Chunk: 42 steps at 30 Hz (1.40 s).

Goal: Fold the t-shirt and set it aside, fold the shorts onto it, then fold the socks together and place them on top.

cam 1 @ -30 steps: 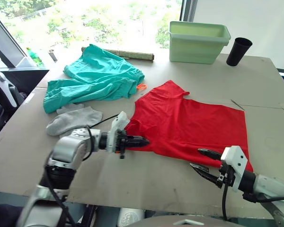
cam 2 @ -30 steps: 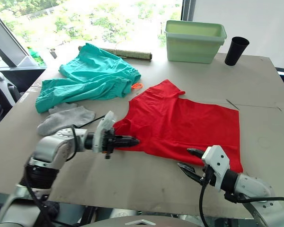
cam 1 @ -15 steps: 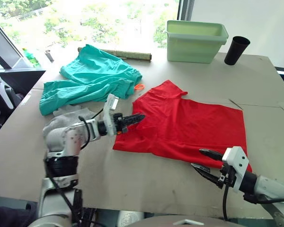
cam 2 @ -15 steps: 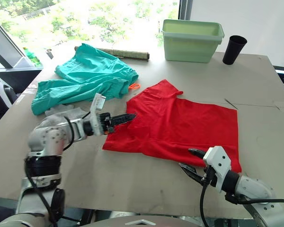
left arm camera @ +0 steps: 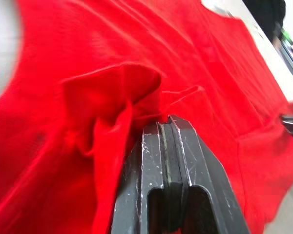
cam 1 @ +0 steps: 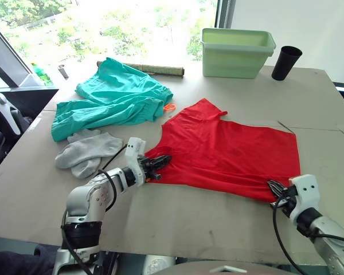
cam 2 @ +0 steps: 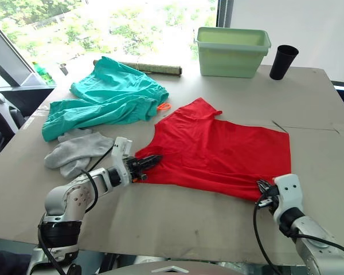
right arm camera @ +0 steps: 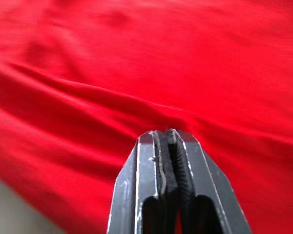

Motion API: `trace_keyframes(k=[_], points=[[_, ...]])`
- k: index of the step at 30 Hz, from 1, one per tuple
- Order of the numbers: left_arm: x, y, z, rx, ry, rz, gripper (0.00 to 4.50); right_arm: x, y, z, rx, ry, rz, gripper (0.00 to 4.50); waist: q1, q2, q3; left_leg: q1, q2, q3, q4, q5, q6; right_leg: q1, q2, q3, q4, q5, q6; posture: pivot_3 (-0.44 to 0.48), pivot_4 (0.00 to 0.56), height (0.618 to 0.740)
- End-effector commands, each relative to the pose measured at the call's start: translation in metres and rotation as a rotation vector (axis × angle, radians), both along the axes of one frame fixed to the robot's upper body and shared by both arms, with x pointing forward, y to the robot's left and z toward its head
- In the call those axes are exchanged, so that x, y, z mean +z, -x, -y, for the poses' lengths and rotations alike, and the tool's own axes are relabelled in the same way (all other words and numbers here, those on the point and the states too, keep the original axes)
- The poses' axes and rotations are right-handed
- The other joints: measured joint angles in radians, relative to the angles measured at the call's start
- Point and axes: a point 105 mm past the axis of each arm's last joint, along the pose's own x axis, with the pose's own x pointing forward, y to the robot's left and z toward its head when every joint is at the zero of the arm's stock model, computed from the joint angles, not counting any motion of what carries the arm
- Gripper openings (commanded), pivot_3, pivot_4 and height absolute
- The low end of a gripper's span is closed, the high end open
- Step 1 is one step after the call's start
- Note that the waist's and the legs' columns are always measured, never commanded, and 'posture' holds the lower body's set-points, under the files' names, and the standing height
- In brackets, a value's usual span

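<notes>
Claws (cam 1: pixel 160 162) (cam 1: pixel 273 187) pinch unmarked t-shirt (cam 1: pixel 229 152) edges.

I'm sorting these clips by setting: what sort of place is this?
Probably an indoor lab or test room, not a home: a board-covered table stands by a big window, laid with the t-shirt, shorts and a green bin.
</notes>
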Motion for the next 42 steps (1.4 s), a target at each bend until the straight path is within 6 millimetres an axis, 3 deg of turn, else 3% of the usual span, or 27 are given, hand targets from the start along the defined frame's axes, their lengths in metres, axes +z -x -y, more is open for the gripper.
trace_keyframes(k=[1,6,9,13,17,21,25,26,27,31,32,37,42], points=[[-0.016,0.006,-0.027,0.165,-0.029,-0.096,0.0,0.003,0.005,0.012,-0.046,0.048,-0.018,0.06,-0.001,0.003,-0.002,0.001,0.0,0.0,0.0,0.0,0.0,0.0,0.0,0.0,0.0,0.0,0.0,0.0,0.15,0.74],[-0.007,0.01,-0.032,0.179,-0.026,-0.089,0.0,0.008,0.006,0.02,-0.026,0.1,-0.022,0.06,0.0,0.004,-0.004,0.0,-0.001,0.0,0.001,0.0,0.0,0.0,0.001,0.0,0.0,0.0,0.0,0.0,0.15,0.74],[-0.016,0.008,-0.055,0.284,-0.123,-0.094,0.0,0.002,0.007,0.03,-0.035,0.158,-0.047,0.06,0.0,0.004,-0.004,0.0,-0.001,0.001,0.0,0.0,0.0,0.0,0.001,-0.001,-0.001,0.0,0.0,0.0,0.15,0.74],[-0.014,0.005,-0.08,0.444,-0.118,-0.075,0.0,0.001,0.008,0.037,-0.058,0.191,-0.041,0.06,-0.001,0.004,-0.004,0.001,0.0,0.0,0.0,0.0,0.0,0.0,0.001,0.0,-0.001,0.0,0.0,0.0,0.15,0.74],[-0.003,0.008,-0.084,0.488,-0.052,-0.055,0.0,0.008,0.011,0.041,-0.069,0.224,-0.008,0.06,-0.001,0.004,-0.004,0.001,0.0,0.0,0.0,0.0,0.0,0.0,0.001,0.001,-0.001,0.0,0.0,0.0,0.15,0.74],[0.033,0.014,-0.057,0.279,0.138,0.012,0.0,0.038,0.016,0.019,0.076,0.159,0.117,0.06,0.001,0.003,-0.001,-0.003,0.0,0.0,-0.001,0.0,0.0,-0.003,0.0,0.001,-0.002,0.0,0.0,0.0,0.15,0.74],[0.064,0.023,-0.04,0.033,0.111,0.097,0.0,0.055,0.031,-0.011,0.297,0.14,0.146,1.93,0.001,0.0,0.001,-0.004,0.0,0.0,-0.001,0.0,0.0,-0.005,0.001,0.0,-0.002,0.0,0.0,0.0,0.15,0.74],[0.069,0.028,-0.033,-0.073,0.05,0.133,0.33,0.055,0.035,-0.016,0.354,0.154,0.13,2.33,0.002,0.0,0.001,-0.004,0.0,0.0,-0.002,0.0,0.0,-0.005,0.001,-0.001,-0.002,0.0,0.0,0.0,0.15,0.74],[0.072,0.035,-0.026,-0.189,-0.014,0.161,0.68,0.053,0.037,-0.02,0.403,0.173,0.108,2.34,0.002,0.0,0.002,-0.003,0.0,0.0,-0.002,0.0,0.0,-0.005,0.001,-0.002,-0.003,0.0,0.0,0.0,0.15,0.74],[0.062,0.043,-0.022,-0.48,-0.249,0.256,2.24,0.042,0.044,-0.016,0.526,0.3,0.026,2.34,0.003,0.005,0.004,-0.003,-0.002,0.003,-0.003,-0.003,-0.005,-0.005,-0.002,-0.001,-0.005,0.0,0.0,0.0,0.15,0.74],[0.056,0.045,-0.024,-0.565,-0.341,0.303,2.82,0.038,0.045,-0.012,0.543,0.327,-0.001,2.34,0.004,0.005,0.004,-0.003,-0.003,0.004,-0.004,-0.003,-0.005,-0.005,-0.003,0.0,-0.005,0.0,0.0,0.0,0.15,0.74],[0.037,0.03,-0.028,-0.708,-0.539,0.411,2.82,0.028,0.044,0.012,0.57,0.461,-0.07,2.34,0.006,0.004,0.005,-0.005,-0.004,0.003,-0.007,-0.003,-0.005,-0.006,-0.004,0.002,-0.008,0.0,0.0,0.0,0.15,0.74],[0.022,0.018,-0.031,-0.779,-0.644,0.448,2.82,0.025,0.037,0.027,0.557,0.485,-0.105,2.34,0.005,0.003,0.006,-0.006,-0.004,0.002,-0.009,-0.001,0.0,-0.006,-0.003,0.0,-0.013,0.0,0.0,0.0,0.15,0.74]])
